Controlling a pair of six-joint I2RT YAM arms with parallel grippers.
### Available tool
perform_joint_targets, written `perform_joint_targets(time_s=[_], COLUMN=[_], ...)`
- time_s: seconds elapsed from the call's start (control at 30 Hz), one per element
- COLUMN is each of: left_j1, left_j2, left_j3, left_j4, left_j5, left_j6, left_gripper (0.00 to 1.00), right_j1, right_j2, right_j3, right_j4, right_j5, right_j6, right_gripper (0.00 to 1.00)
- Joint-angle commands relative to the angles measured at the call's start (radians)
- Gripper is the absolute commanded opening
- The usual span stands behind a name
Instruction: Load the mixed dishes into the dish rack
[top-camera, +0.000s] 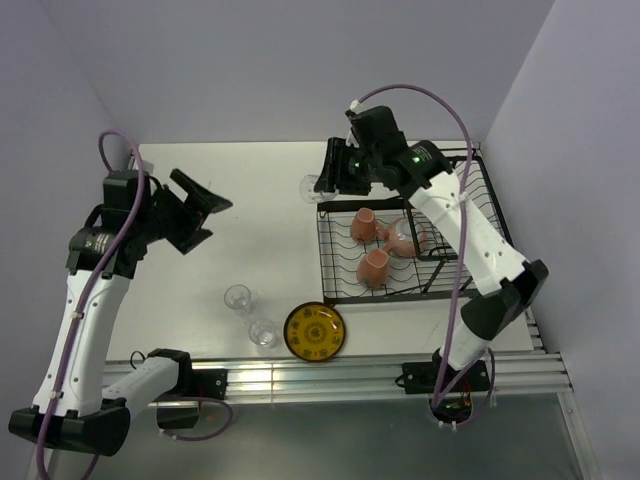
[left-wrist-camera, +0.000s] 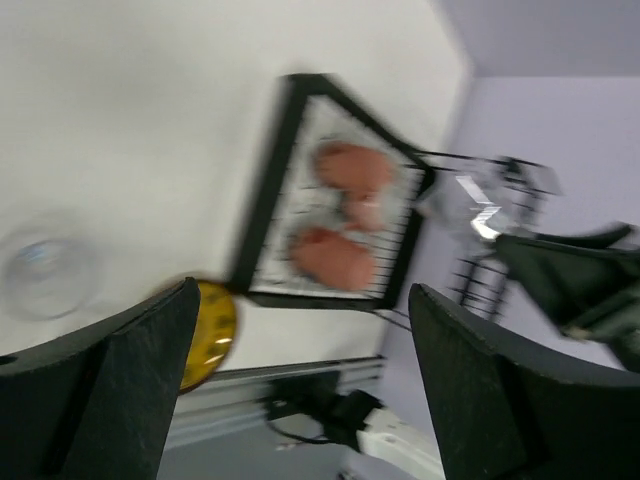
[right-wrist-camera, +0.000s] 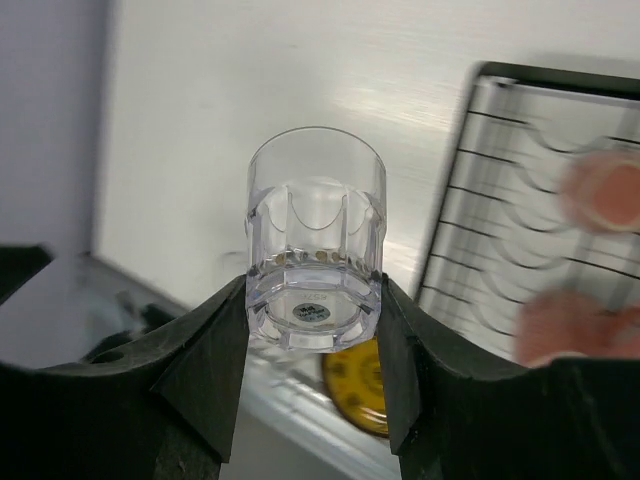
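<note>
The white table (top-camera: 230, 200) carries the dish rack (top-camera: 322, 260) at right, plus a clear glass (top-camera: 238, 298), a second glass (top-camera: 263, 332) and the yellow plate (top-camera: 314, 332)

**Right gripper clamped, left gripper open**

Your right arm (top-camera: 470, 225) rises from its base and bends back toward the far middle of the table. The right gripper (top-camera: 324, 180) is closed on a clear glass (right-wrist-camera: 315, 230), with both fingers (right-wrist-camera: 200, 350) pressed against its base. Your left arm (top-camera: 85, 300) stands raised on the left. The left gripper (top-camera: 205, 218) points right, its jaws spread wide and holding nothing.
</note>
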Motion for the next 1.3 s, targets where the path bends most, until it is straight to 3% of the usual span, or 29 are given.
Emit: perform_joint_targets(time_s=[0.0, 0.27, 0.87, 1.27], left_j1=[0.002, -0.009, -0.096, -0.107], left_j2=[0.007, 0.017, 0.032, 0.089], left_j3=[-0.083, -0.179, -0.261, -0.254], left_j4=[-0.231, -0.265, -0.274, -0.294], left_j5=[-0.185, -0.247, -0.300, -0.298], left_j6=[0.147, 0.253, 0.268, 0.301], left_gripper=[0.90, 0.77, 0.64, 0.66], right_j1=[-0.001, 0.001, -0.028, -0.042], right_j2=[0.082, 0.230, 0.540, 0.667], right_j3=[0.065, 0.105, 0.283, 0.361], right_j4=[-0.201, -0.246, -0.258, -0.264], right_j5=[0.282, 0.329, 0.350, 0.312], right_j6=[-0.124, -0.150, -0.164, -0.159], right_gripper=[0.00, 0.00, 0.00, 0.06])
